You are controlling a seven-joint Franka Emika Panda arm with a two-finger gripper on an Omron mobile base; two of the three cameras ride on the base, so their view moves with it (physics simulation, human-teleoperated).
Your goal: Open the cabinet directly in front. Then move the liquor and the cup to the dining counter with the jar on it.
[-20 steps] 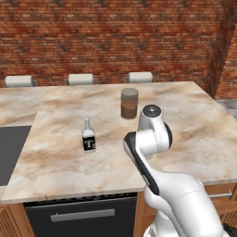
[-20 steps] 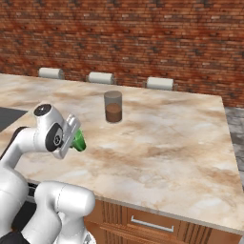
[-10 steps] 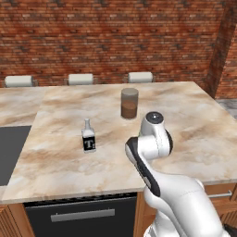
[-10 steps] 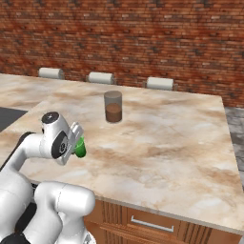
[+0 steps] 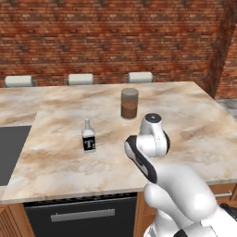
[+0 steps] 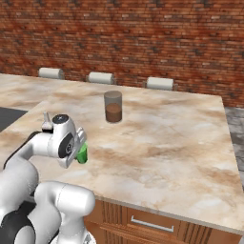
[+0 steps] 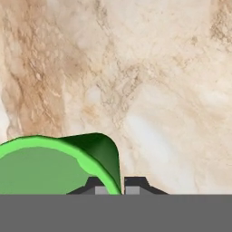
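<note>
1. Descent marks the change: over the last second the arm's wrist has sunk toward the table (image 5: 60, 162), only slightly in the left base view.
2. In the right base view the cup (image 6: 82, 154) has come down with the hand and now sits low over the marble just inside the front edge, close to the front left corner of this view; whether its base touches the top I cannot tell.
3. The pincer (image 7: 117, 185) is closed narrow on the cup's rim: in the hand view one dark fingertip shows on each side of the bright green wall.
4. Neither the liquor (image 5: 88, 136) nor the jar has moved since the earlier frames.
5. The liquor stands upright on the table toward its left side, about midway between front and back edges, its black label facing the camera.
6. The jar stands upright toward the back edge, near the middle, well apart from the liquor.
7. Three pale stool backs (image 5: 140, 77) line the far edge, before a red brick wall (image 5: 115, 37).
8. A black cooktop (image 5: 11, 148) is set into the surface at the left.
9. The white wrist hides the cup in the left base view; nothing stands on the marble between the cup and the jar.
</note>
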